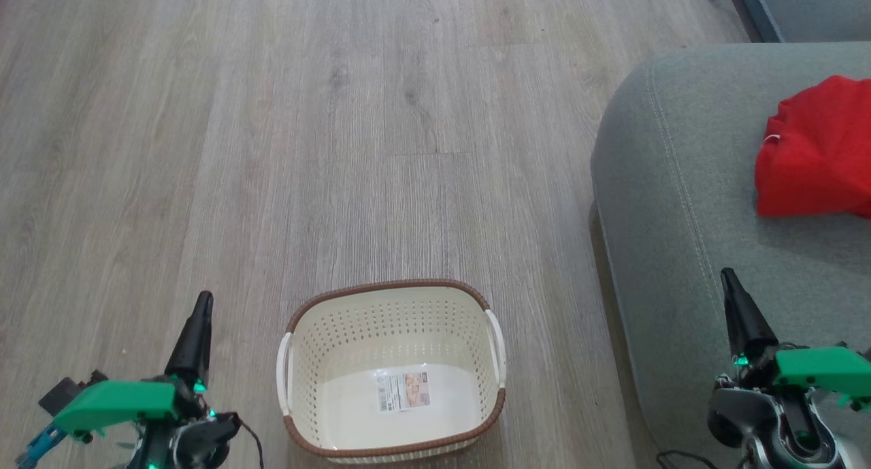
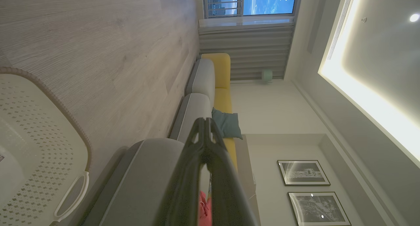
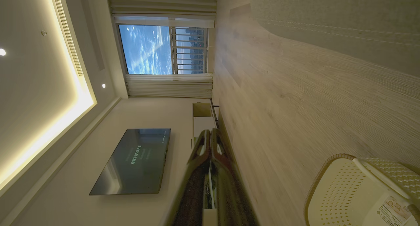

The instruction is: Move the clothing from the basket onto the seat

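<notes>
Head view: basket [image 1: 391, 286] on wood floor [image 1: 272, 115] btwn the arms, sticker [image 1: 403, 391] showing on its bare bottom; red clothing [image 1: 816, 149] lies bunched on the seat [image 1: 680, 183] at right, well apart from basket; left gripper [image 1: 203, 299] and right gripper [image 1: 727, 275] both w/ fingers pressed together. Left wrist view: left gripper tips meet, basket at left, seat beside it, bit of red clothing low past the fingers. Right wrist view: right gripper fingers together, basket corner w/ sticker at lower right.
</notes>
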Controlling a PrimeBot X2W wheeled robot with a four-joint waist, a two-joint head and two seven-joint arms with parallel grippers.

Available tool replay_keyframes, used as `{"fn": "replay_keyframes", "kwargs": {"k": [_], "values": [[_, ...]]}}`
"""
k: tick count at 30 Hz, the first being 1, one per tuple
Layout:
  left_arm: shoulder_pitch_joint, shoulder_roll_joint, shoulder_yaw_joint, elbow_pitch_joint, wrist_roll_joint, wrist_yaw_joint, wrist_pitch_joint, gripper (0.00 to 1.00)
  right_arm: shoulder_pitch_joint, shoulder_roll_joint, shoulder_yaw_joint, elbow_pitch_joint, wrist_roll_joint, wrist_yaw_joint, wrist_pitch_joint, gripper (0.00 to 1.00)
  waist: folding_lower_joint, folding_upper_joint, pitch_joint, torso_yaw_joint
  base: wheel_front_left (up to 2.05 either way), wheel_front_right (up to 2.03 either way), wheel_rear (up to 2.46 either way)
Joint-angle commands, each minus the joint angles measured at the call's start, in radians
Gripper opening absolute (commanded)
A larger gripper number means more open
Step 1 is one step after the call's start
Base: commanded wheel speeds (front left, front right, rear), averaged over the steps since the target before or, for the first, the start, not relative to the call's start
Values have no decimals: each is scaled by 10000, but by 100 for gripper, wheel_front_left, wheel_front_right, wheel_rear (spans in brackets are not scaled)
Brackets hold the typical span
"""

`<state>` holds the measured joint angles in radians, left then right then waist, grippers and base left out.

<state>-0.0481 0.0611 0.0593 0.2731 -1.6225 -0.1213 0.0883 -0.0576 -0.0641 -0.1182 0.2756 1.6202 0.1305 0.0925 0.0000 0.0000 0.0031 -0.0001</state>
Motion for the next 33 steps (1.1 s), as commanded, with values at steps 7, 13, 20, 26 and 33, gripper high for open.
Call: {"fn": "replay_keyframes", "kwargs": {"k": [7, 13, 20, 26, 33], "values": [[-583, 32, 353, -287, -20, -94, 95, 0, -491, 40, 176, -316, -7, 2, 101, 0, 0, 0, 0, 1, 0, 0, 0], [-584, 23, 366, -286, -9, -94, 106, 0, -492, 47, 166, -315, -15, 2, 109, 0, 0, 0, 0, 1, 0, 0, 0], [-585, 11, 382, -286, 5, -94, 119, 0, -493, 56, 154, -315, -25, 2, 119, 0, 0, 0, 0, 1, 0, 0, 0], [-586, 2, 396, -285, 16, -94, 130, 0, -494, 63, 144, -314, -33, 2, 127, 0, 0, 0, 0, 1, 0, 0, 0], [-587, -8, 410, -285, 28, -94, 141, 0, -495, 70, 134, -314, -42, 2, 135, 0, 0, 0, 0, 1, 0, 0, 0]]}}
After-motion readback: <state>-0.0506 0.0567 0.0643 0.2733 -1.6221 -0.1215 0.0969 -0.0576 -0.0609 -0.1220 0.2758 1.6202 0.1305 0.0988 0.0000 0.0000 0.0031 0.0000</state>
